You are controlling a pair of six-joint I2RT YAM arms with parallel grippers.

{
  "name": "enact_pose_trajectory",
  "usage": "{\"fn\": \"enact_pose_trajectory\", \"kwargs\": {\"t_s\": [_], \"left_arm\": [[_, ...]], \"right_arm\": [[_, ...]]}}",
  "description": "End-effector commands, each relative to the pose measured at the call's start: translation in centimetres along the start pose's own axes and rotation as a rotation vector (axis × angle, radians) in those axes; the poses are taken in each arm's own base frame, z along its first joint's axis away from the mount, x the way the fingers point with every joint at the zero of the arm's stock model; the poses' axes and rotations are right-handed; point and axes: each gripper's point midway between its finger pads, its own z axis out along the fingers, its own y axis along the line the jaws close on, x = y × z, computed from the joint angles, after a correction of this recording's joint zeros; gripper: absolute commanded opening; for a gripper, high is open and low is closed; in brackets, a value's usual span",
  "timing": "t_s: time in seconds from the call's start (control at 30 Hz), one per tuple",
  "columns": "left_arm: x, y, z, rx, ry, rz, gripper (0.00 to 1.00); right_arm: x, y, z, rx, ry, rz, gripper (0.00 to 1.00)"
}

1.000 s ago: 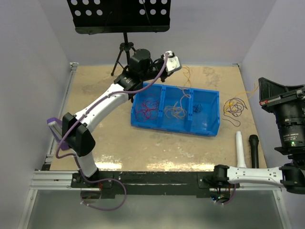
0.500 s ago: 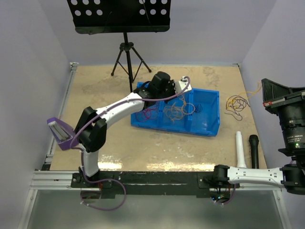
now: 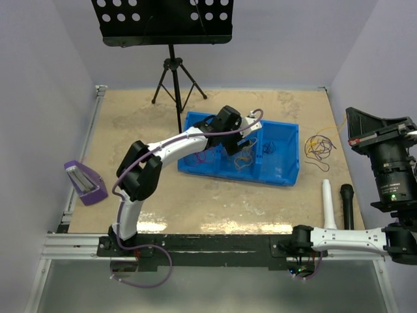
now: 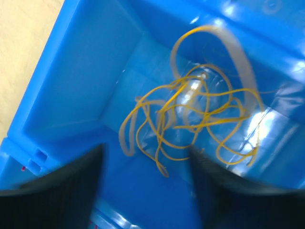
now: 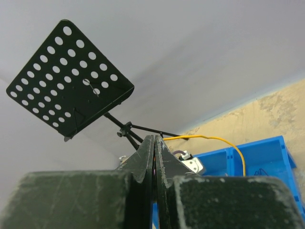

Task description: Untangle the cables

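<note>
The cables are thin wires. Red ones (image 3: 201,149) lie in the left compartment of the blue bin (image 3: 287,177). Curly yellow-orange ones (image 3: 243,156) (image 4: 190,119) lie in the middle compartment. My left gripper (image 3: 246,135) (image 4: 145,151) hovers open just above them, holding nothing. A small dark and yellow tangle (image 3: 319,145) lies on the table right of the bin. A yellow strand (image 5: 224,143) runs from it up to my right gripper (image 3: 352,124) (image 5: 155,139), which is raised and shut on that strand.
A music stand (image 3: 171,65) on a tripod stands behind the bin. A purple holder (image 3: 85,183) sits at the left table edge. A white tube (image 3: 328,204) and a black tube (image 3: 347,206) lie near the right arm's base.
My left arm came almost straight down from high above the bin's middle compartment and opened; the yellow-orange wires it carried now lie in that compartment. The right arm barely moved.
</note>
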Motion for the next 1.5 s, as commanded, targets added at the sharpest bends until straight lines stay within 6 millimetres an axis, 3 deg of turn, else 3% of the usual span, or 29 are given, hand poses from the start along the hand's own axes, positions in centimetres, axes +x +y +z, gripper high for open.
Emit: {"fn": "enact_pose_trajectory", "kwargs": {"t_s": [0.0, 0.13, 0.27, 0.4, 0.53, 0.6, 0.8, 0.93, 1.17, 1.3, 1.47], "left_arm": [[-5.2, 0.5, -4.4, 0.010, -0.164, -0.098, 1.00], [-8.4, -0.7, -9.2, 0.094, -0.311, -0.100, 1.00], [-11.4, -2.9, -15.4, 0.218, -0.501, -0.005, 1.00], [-12.1, -6.3, -20.2, 0.437, -0.564, 0.028, 1.00], [-12.0, -8.5, -24.4, 0.542, -0.616, 0.062, 1.00], [-11.3, -9.0, -25.2, 0.550, -0.618, 0.103, 0.98], [-11.2, -7.0, -28.0, 0.364, -0.663, 0.248, 0.90], [-11.7, -6.4, -30.1, 0.312, -0.689, 0.317, 0.92], [-12.9, -6.2, -34.2, 0.278, -0.768, 0.321, 0.95], [-12.9, -6.7, -35.3, 0.302, -0.774, 0.325, 0.85], [-12.2, -9.0, -36.4, 0.430, -0.782, 0.315, 0.91]], "right_arm": [[0.7, 1.3, 0.1, -0.027, 0.016, 0.016, 0.00], [1.5, 2.6, 0.3, -0.048, 0.030, 0.019, 0.00], [2.2, 4.1, 0.3, -0.090, 0.046, 0.043, 0.00], [3.3, 6.2, 0.1, -0.176, 0.077, 0.081, 0.00], [5.2, 8.0, -0.2, -0.243, 0.120, 0.084, 0.00], [6.5, 8.8, -0.4, -0.266, 0.145, 0.085, 0.00], [10.2, 11.2, -1.1, -0.357, 0.218, 0.096, 0.00], [12.6, 12.8, -1.7, -0.427, 0.266, 0.073, 0.00], [15.3, 13.9, -2.1, -0.466, 0.310, 0.037, 0.00], [16.3, 14.2, -2.2, -0.473, 0.325, 0.011, 0.00], [17.0, 14.4, -2.3, -0.478, 0.334, 0.008, 0.00]]}}
